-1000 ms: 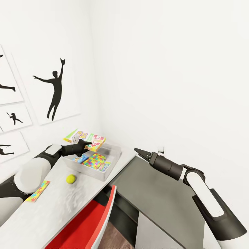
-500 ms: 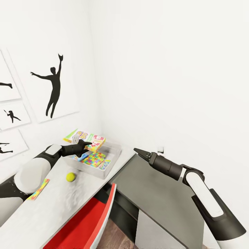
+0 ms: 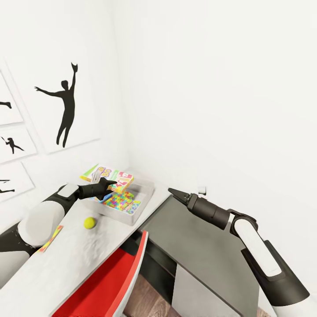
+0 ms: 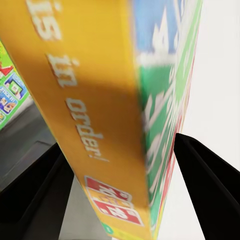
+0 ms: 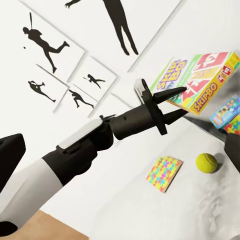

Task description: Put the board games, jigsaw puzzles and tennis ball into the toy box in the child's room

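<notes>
Head view: the left gripper (image 3: 111, 182) holds the Skip-Bo box (image 3: 108, 175) above the toy box (image 3: 134, 212); the tennis ball (image 3: 90, 223) lies on the surface (image 3: 66, 264). Right gripper (image 3: 171, 192) hovers, jaws wide open, empty. Left wrist view: jaws clamp the box's edge, lettered "in order!". Right wrist view: "SKIP-BO" reads clearly; a jigsaw puzzle (image 5: 165, 173) lies near the ball.

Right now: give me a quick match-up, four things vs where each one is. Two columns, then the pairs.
Things:
1. Skip-Bo box
2. tennis ball
3. puzzle square with a mosaic print
4. right gripper

Places:
A. lying inside the toy box
B. hanging over the dark grey unit
C. pinched in the left gripper above the toy box
D. loose on the table

Pairs: 1-C, 2-D, 3-A, 4-B
</notes>
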Controlling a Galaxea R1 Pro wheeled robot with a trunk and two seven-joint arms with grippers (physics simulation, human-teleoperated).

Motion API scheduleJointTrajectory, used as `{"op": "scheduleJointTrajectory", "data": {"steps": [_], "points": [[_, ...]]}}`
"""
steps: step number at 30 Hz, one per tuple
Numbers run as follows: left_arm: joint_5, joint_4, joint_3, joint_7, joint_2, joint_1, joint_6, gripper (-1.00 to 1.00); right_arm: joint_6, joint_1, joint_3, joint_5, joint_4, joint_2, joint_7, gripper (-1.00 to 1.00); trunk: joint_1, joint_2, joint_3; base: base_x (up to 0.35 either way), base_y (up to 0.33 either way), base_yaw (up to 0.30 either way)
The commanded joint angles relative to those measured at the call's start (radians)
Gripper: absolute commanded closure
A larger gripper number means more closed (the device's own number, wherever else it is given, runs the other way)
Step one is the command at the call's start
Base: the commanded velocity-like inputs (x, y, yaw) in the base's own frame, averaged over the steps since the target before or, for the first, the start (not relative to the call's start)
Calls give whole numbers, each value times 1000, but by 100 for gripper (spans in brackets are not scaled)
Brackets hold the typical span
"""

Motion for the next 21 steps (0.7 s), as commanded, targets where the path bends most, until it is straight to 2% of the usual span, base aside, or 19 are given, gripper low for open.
{"op": "scheduleJointTrajectory", "data": {"steps": [1,21], "points": [[-6,0,5,-3,0,-1,4,100,2,-1,1,-1,0,-1,2,-100,1,-2,-4,0,0,0],[-6,0,4,-5,1,-1,7,100,1,-1,1,1,1,0,1,-100,1,-2,-36,0,0,0]]}}
